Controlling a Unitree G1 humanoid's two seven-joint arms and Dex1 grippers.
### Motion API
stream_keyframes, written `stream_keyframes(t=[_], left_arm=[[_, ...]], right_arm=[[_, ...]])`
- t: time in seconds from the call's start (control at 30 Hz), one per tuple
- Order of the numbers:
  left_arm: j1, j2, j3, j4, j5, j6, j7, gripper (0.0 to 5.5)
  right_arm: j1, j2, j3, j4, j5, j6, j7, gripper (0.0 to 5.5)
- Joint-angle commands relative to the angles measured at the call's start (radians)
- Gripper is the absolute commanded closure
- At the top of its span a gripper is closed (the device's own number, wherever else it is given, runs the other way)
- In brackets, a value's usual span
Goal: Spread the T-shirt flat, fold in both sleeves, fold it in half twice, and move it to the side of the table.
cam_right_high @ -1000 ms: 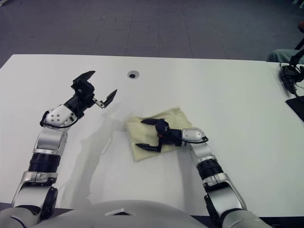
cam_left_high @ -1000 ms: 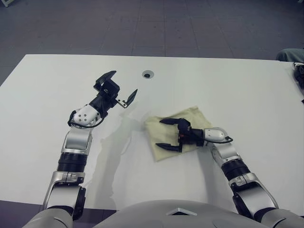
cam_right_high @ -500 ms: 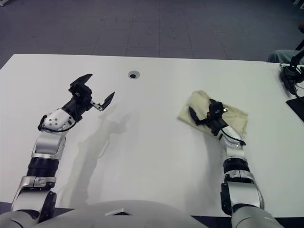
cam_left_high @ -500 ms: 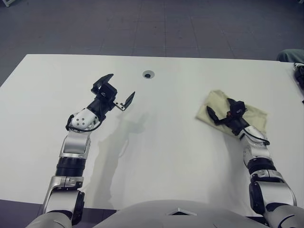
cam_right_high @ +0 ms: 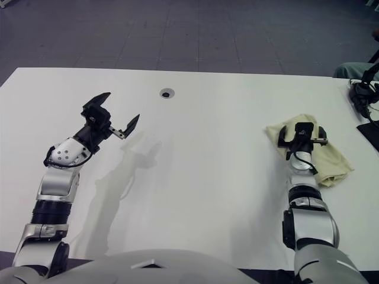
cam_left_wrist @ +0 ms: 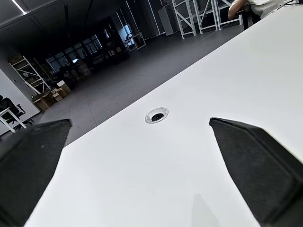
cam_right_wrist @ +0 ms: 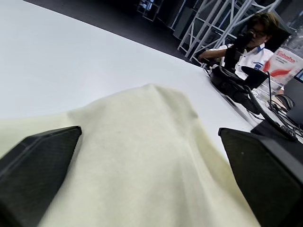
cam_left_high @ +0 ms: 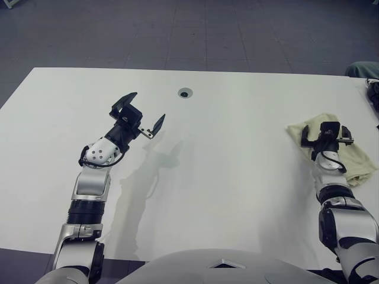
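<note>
Pale-yellow folded T-shirt (cam_left_high: 359, 161) lies under the spread right jaws; left jaws gape wide.

The T-shirt (cam_left_high: 358, 160) lies on the table (cam_left_high: 237, 177), far right (right tool (cam_left_high: 324, 134) over it).

— What are your arms made of, by the look of them?
— My left arm (cam_left_high: 92, 184) and right arm (cam_left_high: 346, 220) are silver-grey shells, with black ribbed rings at the joints.
— And further out?
— Each wrist housing (cam_left_high: 99, 154) is rounded and white; the left one carries small dark dots. A thin black cable (cam_left_high: 83, 158) loops past it. My left pincer (cam_left_high: 144, 110) and right pincer (cam_left_high: 325, 135) are black, each with two flat, pointed fingers (cam_left_wrist: 255, 161).
</note>
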Motion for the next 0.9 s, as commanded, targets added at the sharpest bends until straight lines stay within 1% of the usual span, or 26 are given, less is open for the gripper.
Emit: stream_keyframes(t=[0.03, 0.27, 0.53, 0.73, 0.9], left_arm=[[0.009, 0.018, 0.008, -0.021, 0.000, 0.013, -0.002, 0.10], [0.019, 0.022, 0.003, -0.026, 0.003, 0.011, -0.005, 0.10], [0.023, 0.023, -0.006, -0.028, 0.006, 0.009, -0.011, 0.10], [0.035, 0.021, -0.018, -0.045, 0.014, 0.005, -0.012, 0.10], [0.037, 0.015, -0.031, -0.058, 0.017, 0.007, -0.011, 0.10]], right_arm=[[0.066, 0.067, -0.019, 0.085, 0.004, 0.130, 0.028, 0.13], [-0.010, 0.091, -0.043, 0.083, 0.007, 0.158, 0.010, 0.13], [-0.137, 0.120, -0.131, 0.078, 0.069, 0.213, -0.011, 0.13], [-0.202, 0.101, -0.172, 0.061, 0.088, 0.208, -0.017, 0.13], [-0.234, 0.081, -0.180, 0.046, 0.081, 0.172, -0.016, 0.13]])
